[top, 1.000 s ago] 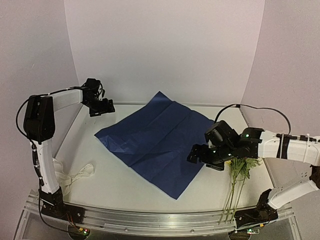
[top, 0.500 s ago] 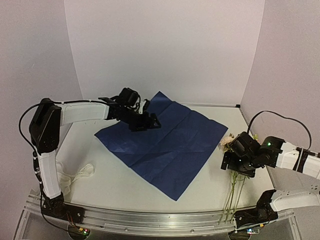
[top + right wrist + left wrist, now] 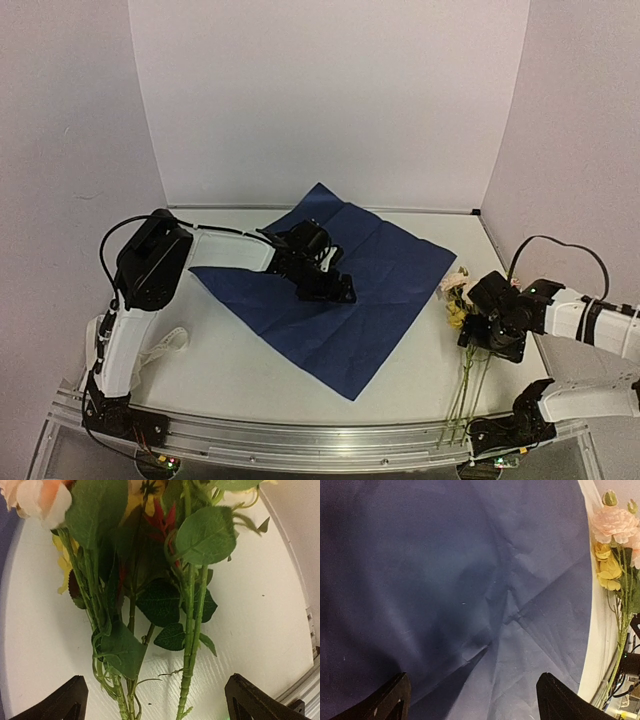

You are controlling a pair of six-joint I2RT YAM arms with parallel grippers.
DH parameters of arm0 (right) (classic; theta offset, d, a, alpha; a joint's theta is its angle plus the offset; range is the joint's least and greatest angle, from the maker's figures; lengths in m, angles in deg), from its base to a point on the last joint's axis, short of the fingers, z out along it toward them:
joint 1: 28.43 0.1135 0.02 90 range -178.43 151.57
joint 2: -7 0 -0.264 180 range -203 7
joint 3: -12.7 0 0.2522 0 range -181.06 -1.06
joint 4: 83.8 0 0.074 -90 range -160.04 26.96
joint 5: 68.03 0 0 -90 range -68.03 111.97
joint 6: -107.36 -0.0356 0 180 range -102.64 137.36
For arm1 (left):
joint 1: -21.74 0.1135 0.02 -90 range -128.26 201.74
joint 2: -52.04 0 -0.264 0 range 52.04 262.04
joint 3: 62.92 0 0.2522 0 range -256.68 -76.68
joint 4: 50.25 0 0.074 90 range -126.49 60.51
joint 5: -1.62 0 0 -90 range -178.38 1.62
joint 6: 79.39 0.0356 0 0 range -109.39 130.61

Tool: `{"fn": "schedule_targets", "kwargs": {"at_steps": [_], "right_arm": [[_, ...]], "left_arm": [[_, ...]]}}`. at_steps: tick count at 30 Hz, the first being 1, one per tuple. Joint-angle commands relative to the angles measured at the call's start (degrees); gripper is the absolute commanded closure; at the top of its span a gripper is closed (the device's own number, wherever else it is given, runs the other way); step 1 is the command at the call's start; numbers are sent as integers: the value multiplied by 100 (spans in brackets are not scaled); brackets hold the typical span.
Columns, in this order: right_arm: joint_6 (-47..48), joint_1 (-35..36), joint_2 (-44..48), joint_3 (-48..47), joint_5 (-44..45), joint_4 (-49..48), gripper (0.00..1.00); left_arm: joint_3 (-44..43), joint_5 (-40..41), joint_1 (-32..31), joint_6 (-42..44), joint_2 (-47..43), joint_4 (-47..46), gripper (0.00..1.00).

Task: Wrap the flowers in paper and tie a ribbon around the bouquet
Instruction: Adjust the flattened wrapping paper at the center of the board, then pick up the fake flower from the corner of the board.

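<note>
The paper (image 3: 385, 270) is a large dark-blue creased sheet lying flat, one corner pointing to the back wall. My left gripper (image 3: 335, 290) hovers open low over its middle; in the left wrist view the paper (image 3: 470, 580) fills the space between the spread fingers (image 3: 390, 702). The flowers (image 3: 457, 292) lie on the white table just off the paper's right edge, blooms away from me and stems (image 3: 465, 390) toward the front. My right gripper (image 3: 482, 335) stands open over the leafy stems (image 3: 190, 630), which run between its fingers untouched. The off-white ribbon (image 3: 165, 345) lies loose at front left.
Pale walls enclose the table on the left, back and right. A metal rail (image 3: 320, 435) runs along the front edge with both arm bases on it. The right arm's black cable (image 3: 560, 245) loops above the table near the right wall.
My left arm has swung from the back left corner out over the middle of the paper. My right gripper has drawn back from the paper's right edge to above the flower stems.
</note>
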Motion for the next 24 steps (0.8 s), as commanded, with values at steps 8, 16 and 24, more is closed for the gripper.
{"fn": "schedule_targets", "kwargs": {"at_steps": [8,16,24], "right_arm": [[125,-218,-778,152,-807,-817,2],[16,-226,-1165,243,-987,-1144,7],[-119,-224,-1378,317,-981,-1236,31]], "left_arm": [[1213,263,37,214,-637,266,11],[1898,309,37,314,-978,358,12],[2272,46,3,81,-1216,121,13]]}}
